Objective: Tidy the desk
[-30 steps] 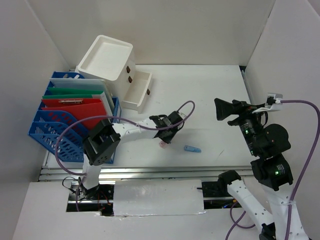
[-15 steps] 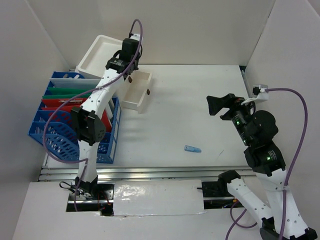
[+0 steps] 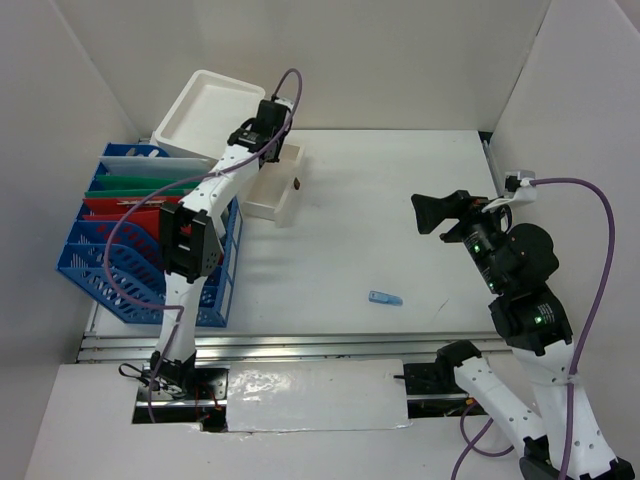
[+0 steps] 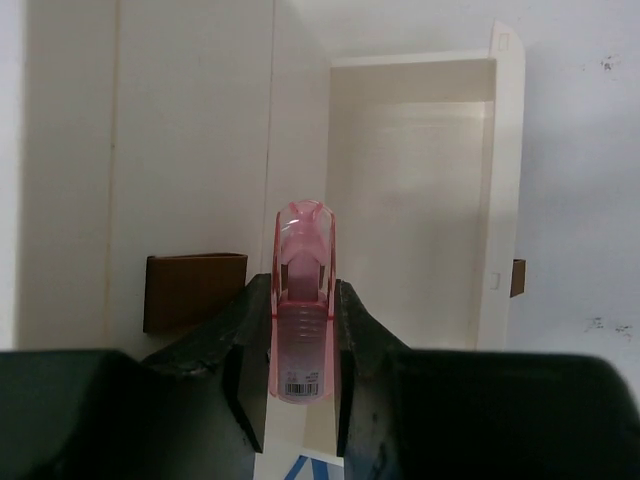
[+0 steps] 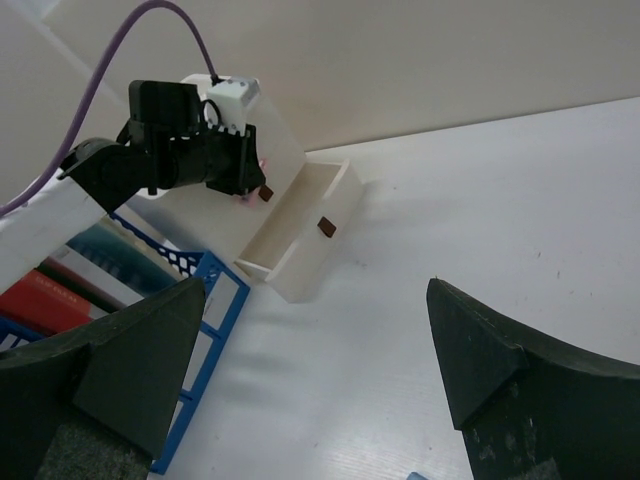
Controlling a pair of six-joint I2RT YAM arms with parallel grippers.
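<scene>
The desk (image 3: 400, 190) is a white tabletop with a silver rail (image 3: 300, 345) along its front edge. My left gripper (image 3: 264, 138) is shut on a pink translucent clip-like item (image 4: 303, 310) and holds it above the open drawer (image 3: 275, 185) of the white box (image 3: 212, 115). In the left wrist view the drawer's inside (image 4: 410, 200) lies just right of the left gripper (image 4: 303, 290). A small blue item (image 3: 384, 298) lies on the desk near the front. My right gripper (image 3: 430, 213) is open and empty, above the desk's right side.
A blue file rack (image 3: 110, 260) with red and green folders stands at the left edge. The drawer has brown knobs (image 3: 297, 183). White walls enclose the desk at the back and sides. In the right wrist view the left arm (image 5: 180, 160) hovers by the drawer (image 5: 300, 235).
My left arm carried the pink item from the desk's middle up to the white box, then shifted slightly over the open drawer. My right gripper moved a little left.
</scene>
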